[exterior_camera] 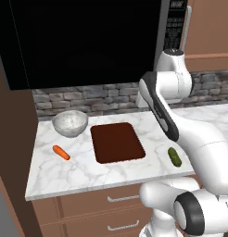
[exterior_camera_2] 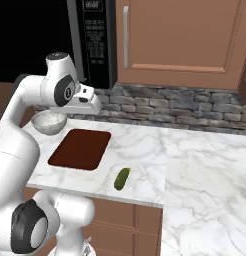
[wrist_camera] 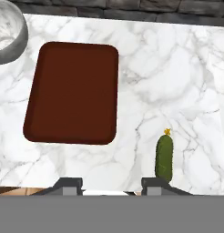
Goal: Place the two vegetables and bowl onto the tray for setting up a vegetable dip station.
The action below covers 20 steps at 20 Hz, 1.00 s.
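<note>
bare tray (wrist_camera: 72, 93), cucumber (wrist_camera: 164, 157) near counter edge, claw (wrist_camera: 112, 184) spread, pinching nothing

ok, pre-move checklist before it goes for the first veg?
1. Tray bare, room for all three items: ok.
2. Cucumber lying flat on the counter, apart from the tray, nothing crowding it: ok.
3. Carrot free on the counter, on the tray's other side: ok.
4. Bowl upright near the tray's far corner, not touching it: ok.
5. Tool holding nothing, fingers spread: ok.
6. Tool centred over the cucumber: not ok, the cucumber sits beyond one fingertip, not between the two.
</note>
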Available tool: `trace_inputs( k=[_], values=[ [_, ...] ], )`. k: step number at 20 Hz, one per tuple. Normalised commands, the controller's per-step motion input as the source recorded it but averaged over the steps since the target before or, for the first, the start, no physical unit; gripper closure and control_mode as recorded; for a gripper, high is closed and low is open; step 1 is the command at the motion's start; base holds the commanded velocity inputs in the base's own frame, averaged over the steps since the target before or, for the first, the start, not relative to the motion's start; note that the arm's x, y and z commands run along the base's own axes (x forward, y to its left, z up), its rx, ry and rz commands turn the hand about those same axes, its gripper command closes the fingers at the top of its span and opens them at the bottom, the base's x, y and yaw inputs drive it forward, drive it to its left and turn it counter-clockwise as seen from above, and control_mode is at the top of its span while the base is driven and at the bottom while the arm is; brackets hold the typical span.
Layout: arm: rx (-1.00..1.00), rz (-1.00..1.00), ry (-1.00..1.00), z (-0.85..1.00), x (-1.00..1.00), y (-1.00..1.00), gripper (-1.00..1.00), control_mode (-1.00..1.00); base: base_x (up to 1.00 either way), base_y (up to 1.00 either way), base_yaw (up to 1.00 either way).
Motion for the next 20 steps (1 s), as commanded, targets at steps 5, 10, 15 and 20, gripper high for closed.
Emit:
trace_inputs(
  k=[5, 10, 15, 20],
  values=[
    [0.0, 0.0, 0.0, 0.0, -0.05, 0.0, -1.0, -1.0, 0.0, 0.0, 0.0],
    [0.01, -0.08, -0.02, -0.05, -0.2, 0.17, -1.0, -1.0, 0.0, 0.0, 0.0],
    [0.08, -0.17, -0.09, -0.04, -0.31, 0.34, -1.0, -1.0, 0.0, 0.0, 0.0],
    [0.12, -0.18, -0.08, -0.07, -0.31, 0.37, -1.0, -1.0, 0.0, 0.0, 0.0]
  ],
)
